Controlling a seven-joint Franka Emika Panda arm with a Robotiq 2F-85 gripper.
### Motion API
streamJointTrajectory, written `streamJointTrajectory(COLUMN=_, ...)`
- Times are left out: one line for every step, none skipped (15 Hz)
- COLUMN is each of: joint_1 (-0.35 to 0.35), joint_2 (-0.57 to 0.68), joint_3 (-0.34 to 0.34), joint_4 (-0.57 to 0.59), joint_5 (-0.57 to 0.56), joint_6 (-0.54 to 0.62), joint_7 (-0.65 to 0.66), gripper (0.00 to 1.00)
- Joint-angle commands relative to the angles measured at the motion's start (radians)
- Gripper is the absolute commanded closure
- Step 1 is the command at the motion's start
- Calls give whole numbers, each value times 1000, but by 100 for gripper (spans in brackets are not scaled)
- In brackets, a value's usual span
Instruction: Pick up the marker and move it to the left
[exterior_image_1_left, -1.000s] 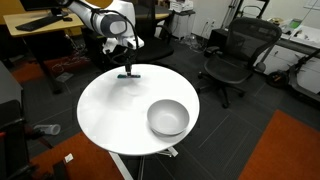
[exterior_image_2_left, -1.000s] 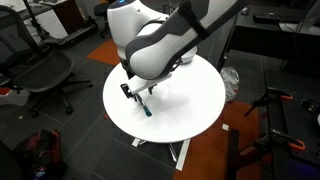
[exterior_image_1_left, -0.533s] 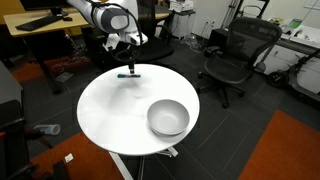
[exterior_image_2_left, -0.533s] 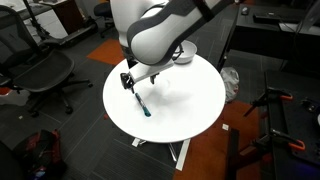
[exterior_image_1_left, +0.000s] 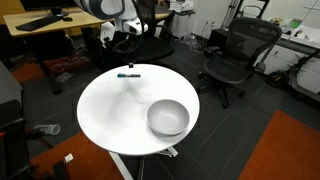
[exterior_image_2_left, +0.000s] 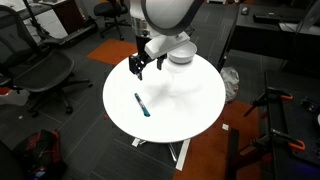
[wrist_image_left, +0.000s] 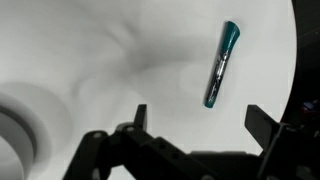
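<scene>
Claw (exterior_image_2_left: 139, 68): raised above the table, clear of everything on it.
Claw opening: the wrist view (wrist_image_left: 198, 115) shows both fingers spread wide, with only bare tabletop between them; it grips nothing.
Marker (wrist_image_left: 221, 65): lies flat on the white surface and touches neither finger. In the wrist view it sits past the fingertips, closer to one finger than the other.
Marker ends: teal at both ends, dark body between them.
Marker place: near the table's rim in both exterior views (exterior_image_1_left: 128, 75) (exterior_image_2_left: 141, 105), below the claw and a little off to its side.
Table (exterior_image_1_left: 105, 115): round, white top.
Bowl (exterior_image_1_left: 168, 118): grey, upright, on the table, well apart from the marker.
Office chair (exterior_image_1_left: 235, 55): stands on the floor beyond the table.
</scene>
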Motion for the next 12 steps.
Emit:
streamJointTrajectory(joint_1=-48, joint_2=-150, joint_3=32, joint_4=-161, joint_5=47, joint_6=27, joint_7=-112, gripper=0)
streamJointTrajectory(joint_1=-56, joint_2=-174, joint_3=34, joint_4=-185, joint_5=52, joint_6=29, joint_7=-133, gripper=0)
streamJointTrajectory(joint_1=-63, joint_2=-198, joint_3=37, joint_4=-208, joint_5=57, joint_6=31, joint_7=-153, gripper=0)
streamJointTrajectory(joint_1=-69, joint_2=-220, joint_3=38, joint_4=-228, joint_5=62, joint_6=31, joint_7=-170, gripper=0)
streamJointTrajectory(joint_1=-72, joint_2=-238, joint_3=39, joint_4=-245, joint_5=67, joint_6=31, joint_7=-184, gripper=0)
streamJointTrajectory(joint_1=-77, joint_2=-256, joint_3=41, joint_4=-260, joint_5=72, joint_6=31, joint_7=-200, gripper=0)
streamJointTrajectory(joint_1=-80, joint_2=-271, joint_3=43, joint_4=-273, joint_5=77, joint_6=29, joint_7=-207, gripper=0)
streamJointTrajectory(joint_1=-84, joint_2=-285, joint_3=46, joint_4=-285, joint_5=84, joint_6=29, joint_7=-218, gripper=0)
streamJointTrajectory(joint_1=-69, joint_2=-222, joint_3=30, joint_4=-216, joint_5=49, joint_6=3, joint_7=-176, gripper=0)
streamJointTrajectory(joint_1=-71, joint_2=-237, joint_3=32, joint_4=-229, joint_5=51, joint_6=3, joint_7=-179, gripper=0)
streamJointTrajectory(joint_1=-72, joint_2=-247, joint_3=34, joint_4=-238, joint_5=51, joint_6=3, joint_7=-179, gripper=0)
streamJointTrajectory(joint_1=-73, joint_2=-252, joint_3=35, joint_4=-243, joint_5=51, joint_6=3, joint_7=-179, gripper=0)
